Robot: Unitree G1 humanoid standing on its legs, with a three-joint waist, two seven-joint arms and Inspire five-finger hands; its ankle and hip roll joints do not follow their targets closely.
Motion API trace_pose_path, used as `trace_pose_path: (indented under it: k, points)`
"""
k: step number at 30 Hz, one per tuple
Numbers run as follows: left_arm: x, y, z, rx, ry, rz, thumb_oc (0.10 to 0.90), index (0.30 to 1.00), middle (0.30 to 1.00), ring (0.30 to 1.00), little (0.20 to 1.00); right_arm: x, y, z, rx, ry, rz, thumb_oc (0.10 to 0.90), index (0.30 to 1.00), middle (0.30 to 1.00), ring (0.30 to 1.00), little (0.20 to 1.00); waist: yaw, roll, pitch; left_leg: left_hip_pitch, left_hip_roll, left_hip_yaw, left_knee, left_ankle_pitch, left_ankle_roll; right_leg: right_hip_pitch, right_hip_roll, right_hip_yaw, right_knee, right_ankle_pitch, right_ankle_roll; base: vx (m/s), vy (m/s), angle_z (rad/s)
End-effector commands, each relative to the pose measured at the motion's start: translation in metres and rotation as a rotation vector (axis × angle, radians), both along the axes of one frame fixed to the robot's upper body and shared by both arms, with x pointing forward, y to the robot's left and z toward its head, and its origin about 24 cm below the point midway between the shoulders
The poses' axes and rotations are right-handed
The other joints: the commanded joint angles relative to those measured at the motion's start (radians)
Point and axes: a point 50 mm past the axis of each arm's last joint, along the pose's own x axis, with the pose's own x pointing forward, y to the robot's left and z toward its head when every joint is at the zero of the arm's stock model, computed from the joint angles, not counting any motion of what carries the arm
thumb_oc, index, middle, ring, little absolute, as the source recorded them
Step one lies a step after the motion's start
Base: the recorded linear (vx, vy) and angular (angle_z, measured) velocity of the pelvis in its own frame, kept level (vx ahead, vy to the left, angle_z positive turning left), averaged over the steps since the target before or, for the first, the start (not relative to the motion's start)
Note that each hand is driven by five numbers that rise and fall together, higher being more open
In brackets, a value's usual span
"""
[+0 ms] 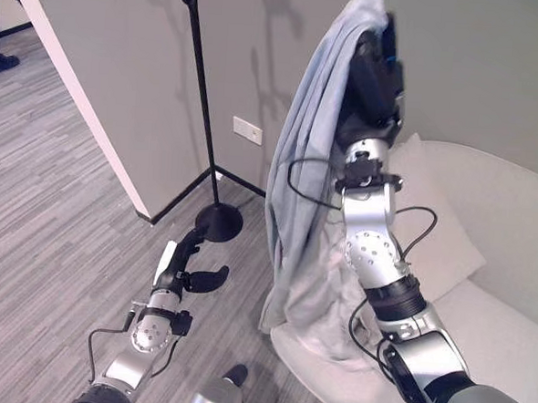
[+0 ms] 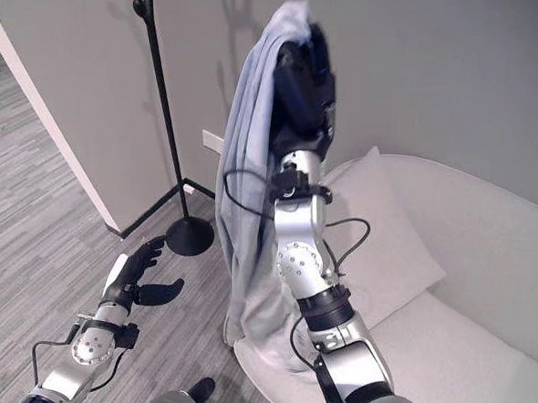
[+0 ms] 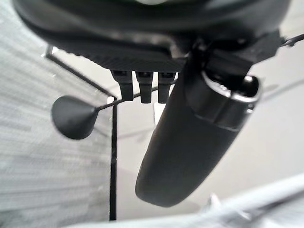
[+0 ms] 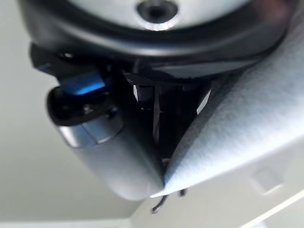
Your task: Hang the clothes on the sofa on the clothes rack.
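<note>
Right hand grips raised garment, fingers partly hidden; left hand open.

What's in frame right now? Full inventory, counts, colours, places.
Light grey-blue cloth garment: 1, draped over the raised right hand, hanging down to the sofa edge.
Black metal clothes rack: 1, pole with round base, on the floor by the wall corner.
White fabric sofa: 1, right side.
White cushion: 1, on the sofa.
White wall socket: 1, low on the grey wall.
Left hand: dark, low, fingers relaxed.
Right hand: dark, raised, gripping the garment.
</note>
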Motion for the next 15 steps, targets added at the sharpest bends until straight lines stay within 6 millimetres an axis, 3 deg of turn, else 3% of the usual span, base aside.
trace_pose_path:
  k: [1, 9, 14, 15]
  points:
    - [0.024, 0.004, 0.051, 0.169, -0.297, -0.014, 0.800, 0.900, 0.900, 0.900, 0.900, -0.030, 0.000, 0.084, 0.110, -0.369, -0.063, 0.400, 0.300, 0.300, 0.300, 0.300, 0.007, -0.051, -0.108, 0.012, -0.032, 0.001, -0.027, -0.023, 0.030, 0.011, -0.023, 0.054, 0.006, -0.002, 0.024, 0.04, -0.018, 0.01]
    - [0.041, 0.005, 0.083, 0.290, -0.498, 0.041, 0.800, 0.900, 0.900, 0.900, 0.900, -0.042, 0.011, 0.128, 0.156, -0.464, -0.061, 0.400, 0.300, 0.300, 0.300, 0.300, 0.009, -0.076, -0.129, 0.020, -0.033, -0.006, -0.027, -0.028, 0.028, 0.017, -0.021, 0.053, 0.006, -0.002, 0.025, 0.01, -0.002, 0.00]
    - [0.053, -0.001, 0.091, 0.287, -0.560, 0.092, 0.800, 0.900, 0.900, 0.900, 0.900, -0.047, 0.024, 0.129, 0.180, -0.471, 0.007, 0.400, 0.300, 0.300, 0.300, 0.300, 0.005, -0.090, -0.133, 0.024, -0.033, -0.006, -0.027, -0.030, 0.028, 0.020, -0.019, 0.054, 0.006, -0.004, 0.023, 0.01, -0.001, 0.00]
    - [0.059, -0.008, 0.100, 0.262, -0.604, 0.090, 0.800, 0.900, 0.900, 0.900, 0.900, -0.050, 0.030, 0.125, 0.177, -0.474, 0.041, 0.400, 0.300, 0.300, 0.300, 0.300, 0.000, -0.097, -0.134, 0.027, -0.030, -0.004, -0.027, -0.038, 0.026, 0.022, -0.016, 0.057, 0.006, -0.010, 0.021, 0.00, 0.000, 0.00]
